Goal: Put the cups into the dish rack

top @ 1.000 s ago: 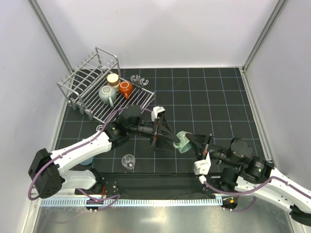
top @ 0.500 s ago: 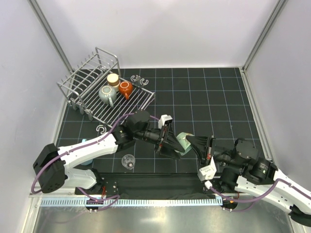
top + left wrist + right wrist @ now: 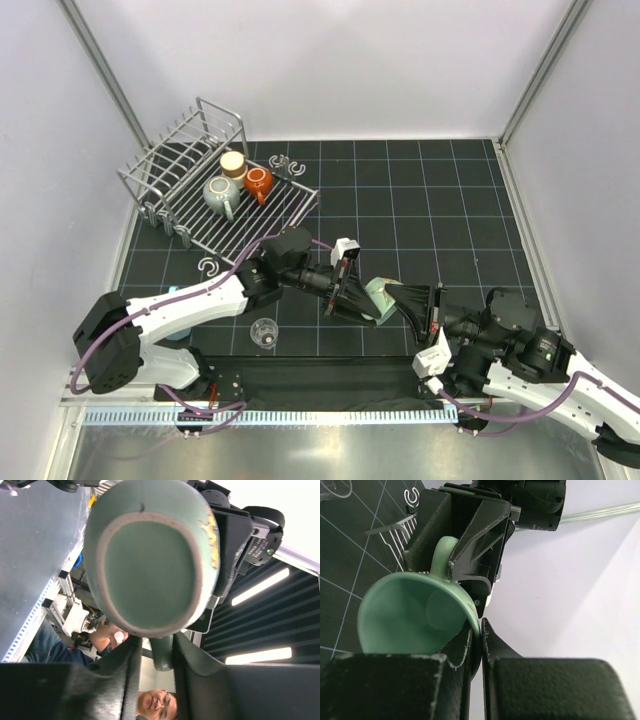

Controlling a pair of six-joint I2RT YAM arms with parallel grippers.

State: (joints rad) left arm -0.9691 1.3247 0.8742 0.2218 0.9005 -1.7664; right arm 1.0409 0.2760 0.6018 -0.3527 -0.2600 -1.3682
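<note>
The mint green cup (image 3: pixel 378 296) hangs in the air between both grippers at the table's front middle. My right gripper (image 3: pixel 392 300) is shut on its rim, one finger inside the bowl (image 3: pixel 410 612) and one outside (image 3: pixel 480 630). My left gripper (image 3: pixel 360 302) reaches in from the left, and its fingers straddle the cup's handle (image 3: pixel 162 657) with a gap still showing on one side (image 3: pixel 155 655). The dish rack (image 3: pixel 180 215) at the back left holds a grey mug (image 3: pixel 220 195), an orange-red cup (image 3: pixel 258 182) and a beige cup (image 3: pixel 232 163).
A clear glass (image 3: pixel 264 333) stands near the front edge under the left arm. A light blue cup (image 3: pixel 175 330) peeks out beside the left arm. Small grey clips lie right of the rack (image 3: pixel 285 165) and in front of it (image 3: pixel 208 265).
My left gripper has moved right and forward to the cup and now has its fingers around the handle. My right gripper has drawn slightly back with the cup in it.
</note>
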